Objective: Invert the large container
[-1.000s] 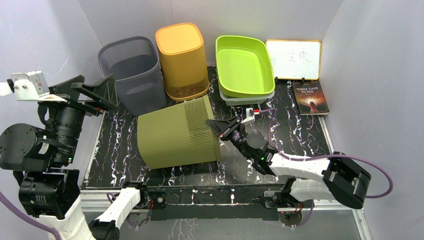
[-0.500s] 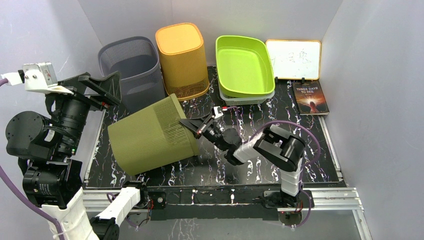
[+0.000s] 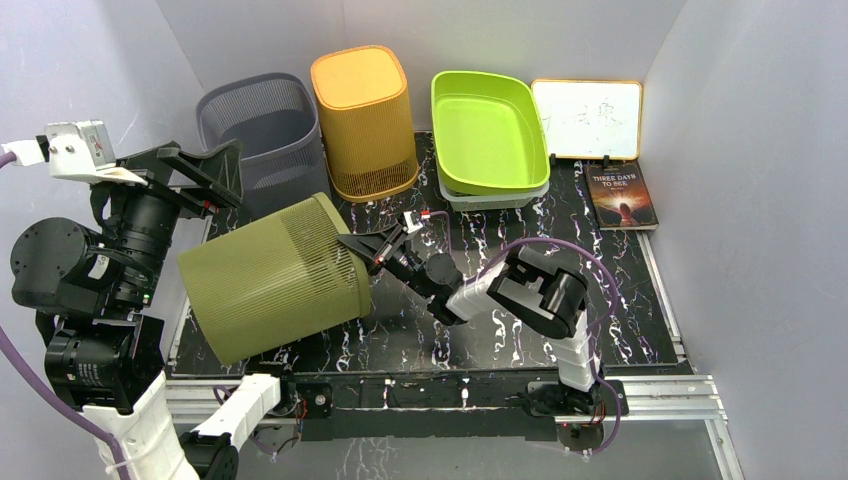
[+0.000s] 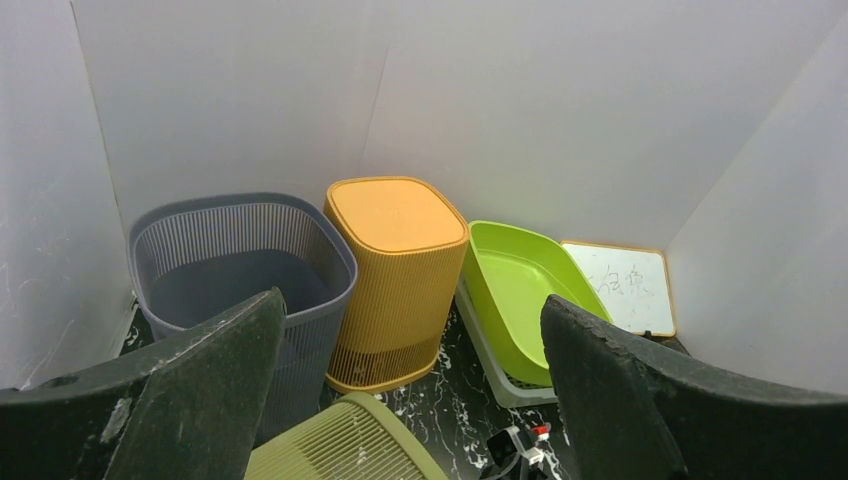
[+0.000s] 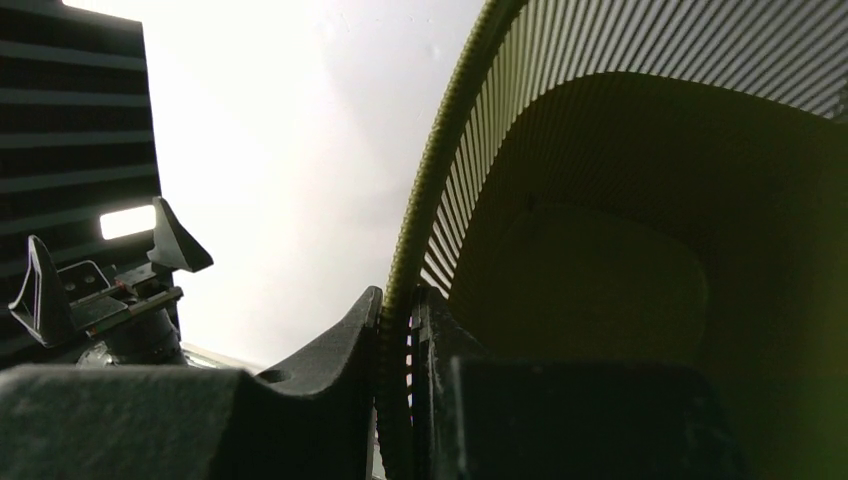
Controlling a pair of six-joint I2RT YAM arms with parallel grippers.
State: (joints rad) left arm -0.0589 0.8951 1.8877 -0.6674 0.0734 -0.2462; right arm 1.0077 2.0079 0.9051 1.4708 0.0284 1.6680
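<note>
Two arms: both were in the top view over the black, white-veined marble-pattern table (image 3: 480, 330), the left one raised at its left edge, the right one bent low across its middle
Large container: the olive-green ribbed plastic bin (image 3: 270, 275) lay tipped on its side at the left-centre of the table, its open mouth turned right toward the right arm and its closed base pointing left and near, just beside the left arm; whether its wall rested on the table could not be told
Right side: the right gripper (image 3: 365, 250) was clamped on the bin's rim at the upper right of the mouth; its wrist view showed one finger (image 5: 330, 340) outside the slatted wall and the other (image 5: 435, 340) inside, with the rim pinched between them and the bin's hollow interior (image 5: 600, 280) filling the right half
Left side: the left gripper (image 3: 195, 170) stood with its jaws spread wide and nothing between them, up clear of the bin and aimed at the back wall; only a corner of the olive bin (image 4: 340, 445) showed at the bottom edge of its wrist view
Back row: a grey ribbed plastic basket (image 3: 262, 130) stood mouth up at the left, and just beside it a tall orange ribbed bin (image 3: 365, 120) stood with its closed flat face up
Back right: a lime-green shallow plastic tub (image 3: 490, 130) sat on a grey tray (image 3: 495, 198), near a small orange-framed whiteboard (image 3: 588, 118) propped against the wall
Front of the whiteboard: a dark-covered book (image 3: 622, 195) lay flat
</note>
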